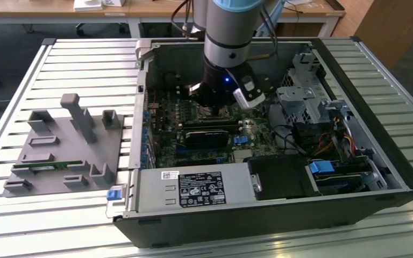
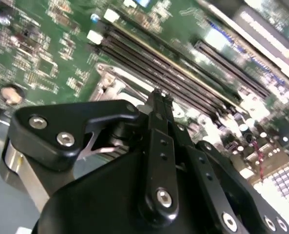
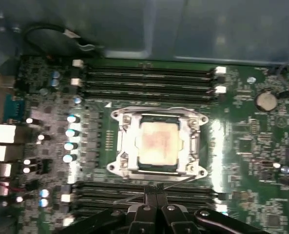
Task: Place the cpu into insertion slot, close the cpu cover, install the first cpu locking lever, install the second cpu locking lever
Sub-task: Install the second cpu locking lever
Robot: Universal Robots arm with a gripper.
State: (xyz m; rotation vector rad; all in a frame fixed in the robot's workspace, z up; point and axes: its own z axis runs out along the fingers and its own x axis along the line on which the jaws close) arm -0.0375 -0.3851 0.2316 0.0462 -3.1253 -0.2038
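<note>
In the first wrist view the cpu (image 3: 158,141), a dull silver square, lies in the insertion slot, which it hides. The cpu cover (image 3: 122,146), a silvery frame, lies flat around it with the chip showing through its window. My gripper (image 3: 155,191) is shut, its fingertips pressed together just beside the cover's edge, next to a thin metal lever wire (image 3: 183,179). I cannot tell whether the tips touch the wire. In the second wrist view the gripper (image 2: 157,97) is shut with nothing visible between the fingers, low over the green board (image 2: 47,63).
The arm (image 1: 228,59) reaches down into an open computer case (image 1: 378,161). Long black memory slots (image 3: 149,78) flank the socket on two sides. A black card (image 1: 208,137), drive cages (image 1: 307,102) and cables crowd the case. A grey fixture (image 1: 63,145) stands at the exterior view's left.
</note>
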